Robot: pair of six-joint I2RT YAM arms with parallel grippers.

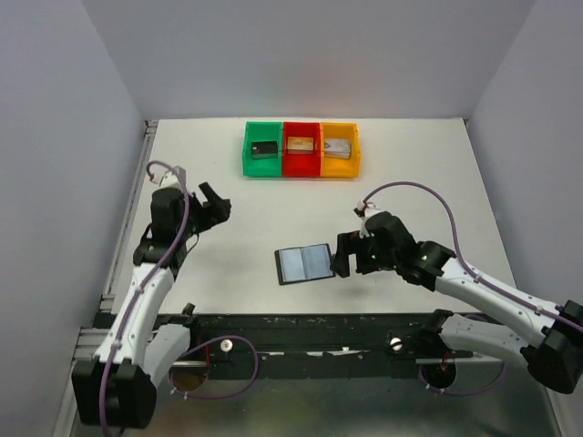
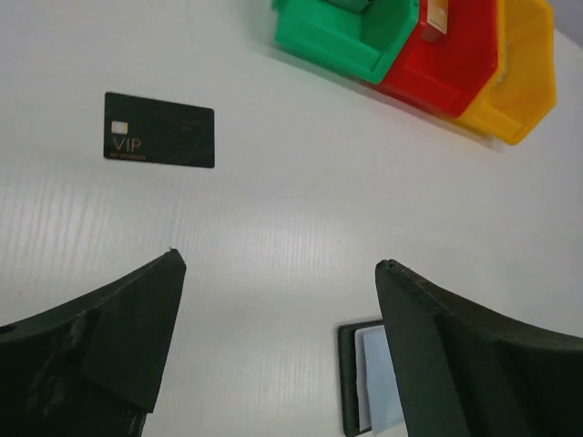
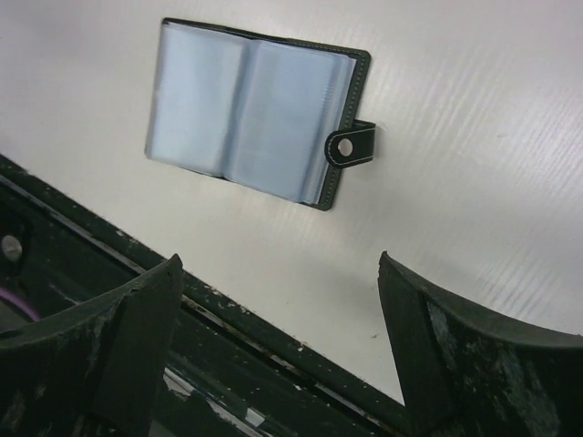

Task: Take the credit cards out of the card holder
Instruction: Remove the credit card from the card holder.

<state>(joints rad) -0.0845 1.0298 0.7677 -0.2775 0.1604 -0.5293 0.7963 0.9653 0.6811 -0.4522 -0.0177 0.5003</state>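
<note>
The card holder (image 1: 303, 264) lies open on the white table near the front edge, blue-grey pages up. It also shows in the right wrist view (image 3: 255, 118) with its snap tab on the right, and partly in the left wrist view (image 2: 360, 382). A black credit card (image 2: 159, 142) marked VIP lies flat on the table beyond my left gripper (image 2: 281, 260); I cannot make it out in the top view. No other cards lie loose on the table. My left gripper (image 1: 214, 205) is open and empty. My right gripper (image 1: 342, 255) is open and empty just right of the holder, also seen in its wrist view (image 3: 278, 259).
Green (image 1: 262, 150), red (image 1: 301, 150) and yellow (image 1: 339, 150) bins stand in a row at the back, each holding a block; they also show in the left wrist view (image 2: 346, 32). A black rail (image 1: 310, 332) runs along the table's near edge.
</note>
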